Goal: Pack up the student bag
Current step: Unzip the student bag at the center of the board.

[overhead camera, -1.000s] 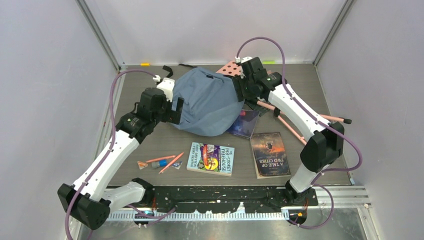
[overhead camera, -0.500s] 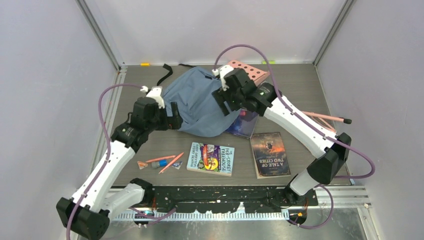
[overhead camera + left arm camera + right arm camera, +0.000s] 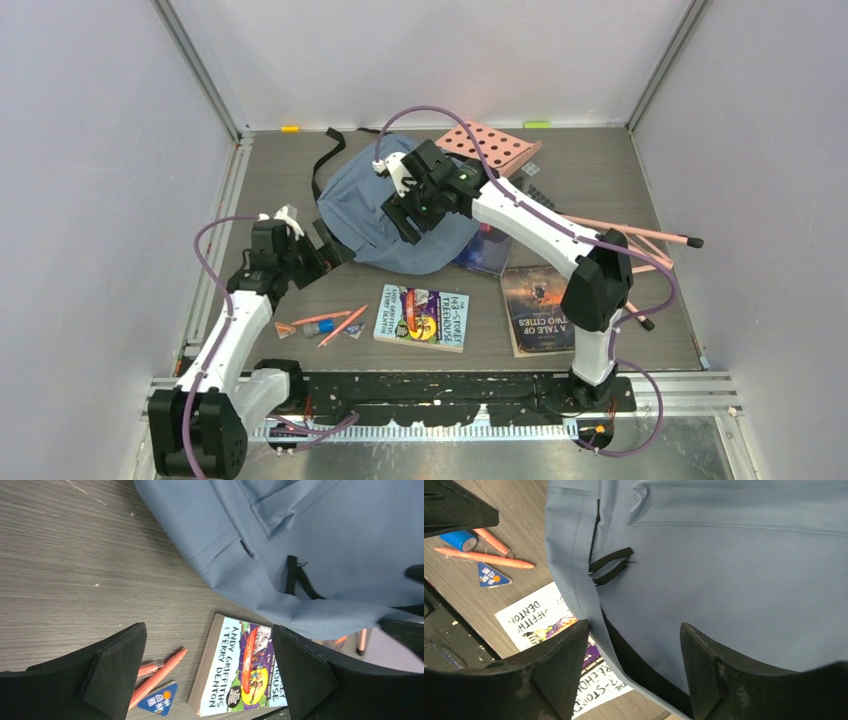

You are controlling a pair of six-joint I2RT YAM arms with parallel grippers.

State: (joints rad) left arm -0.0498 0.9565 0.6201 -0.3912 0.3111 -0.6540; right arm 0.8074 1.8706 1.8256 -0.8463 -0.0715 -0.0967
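— Toward the far edge of the table, left of its middle, the overhead camera shows the student bag (image 3: 360,205), a soft dusty-blue fabric backpack with black straps, slumped flat. Is it open?
— I can't tell from above. The right gripper (image 3: 408,215) hangs over the bag's middle, and the left gripper (image 3: 328,250) sits just off its near-left side. My guess is they flank it to work on the opening.
— And the things to pack?
— Toward the near edge there's a pale-blue illustrated paperback (image 3: 422,317), with a dark-covered paperback (image 3: 540,308) to its right and orange pens (image 3: 335,322) to its left. A pink perforated board (image 3: 490,147) lies by the far edge, behind the bag.
— What does the left wrist camera show?
— The left gripper's jaws are spread wide with nothing between them. Beyond them are bare table, the bag's lower seam, the pale-blue paperback and the pens.
— And the right wrist camera?
— Its jaws are likewise apart and empty, poised above the bag's black zipper edging (image 3: 634,665). Two black pull loops (image 3: 609,565) show just beside that seam. I judge it is lined up there because the zipper must part before any book goes in.
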